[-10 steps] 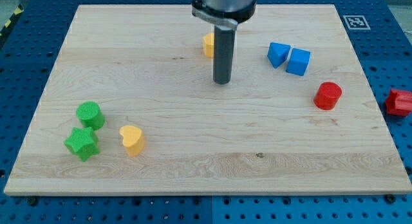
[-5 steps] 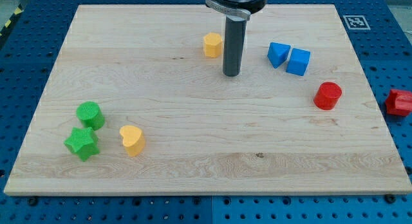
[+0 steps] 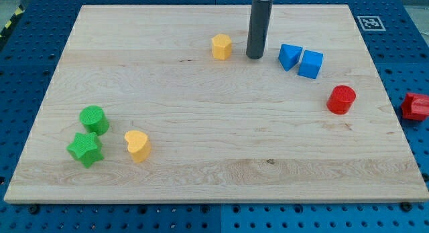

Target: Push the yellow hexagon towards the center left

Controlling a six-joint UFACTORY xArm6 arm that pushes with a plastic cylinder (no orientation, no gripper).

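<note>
My tip (image 3: 255,57) has swung from below the yellow hexagon (image 3: 222,46) to its right (no end effector to read), near the desk's (image 3: 201,112) top edge, lined up to push left.

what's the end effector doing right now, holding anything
No gripper here, only a rod: my tip rests on the board, holding nothing, just to the view's right of the yellow hexagon, with a gap between them.

Wooden board (image 3: 201,173) on blue pegboard. Green cylinder (image 3: 94,119) touching green star (image 3: 84,148), yellow heart (image 3: 137,144) near. Blue triangle (image 3: 289,56) beside blue cube (image 3: 310,63). Red cylinder (image 3: 342,99); red block (image 3: 416,106) off-board, view's right.
</note>
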